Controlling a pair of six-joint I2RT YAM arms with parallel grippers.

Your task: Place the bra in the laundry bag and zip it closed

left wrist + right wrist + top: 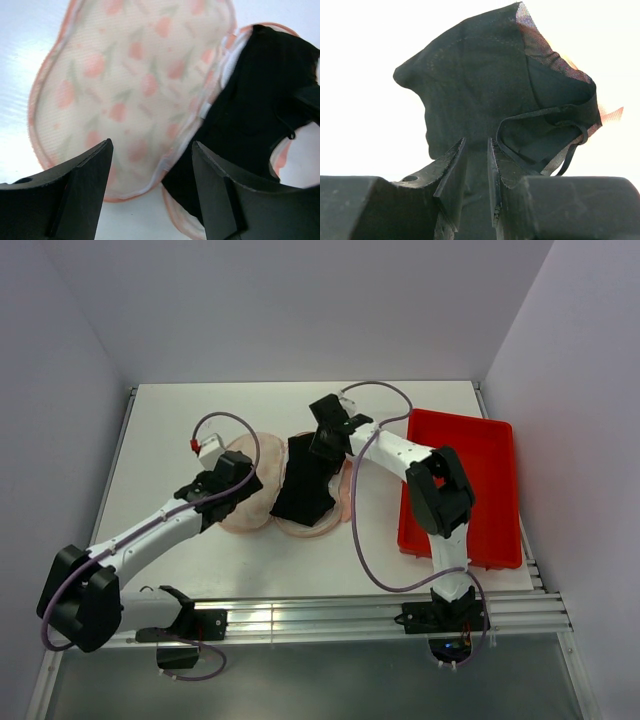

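The laundry bag (243, 512) lies opened out mid-table, a beige-pink pouch with peach print (125, 75). The black bra (305, 490) lies bunched over its right lobe and runs about to the far rim; the left lobe is bare. My left gripper (238, 478) hovers over the left lobe's near edge, open wide (151, 145) with nothing between its fingers. My right gripper (326, 443) is at the bra's far end. Its jaws stand a narrow gap apart (476, 141), with bra fabric (480, 75) showing in and below the gap. A sliver of bag mesh (612, 114) peeks out on the right.
A red plastic tray (490, 490) sits at the right of the white table (180, 420), partly under the right arm. Grey walls close in the back and both sides. A metal rail runs along the near edge.
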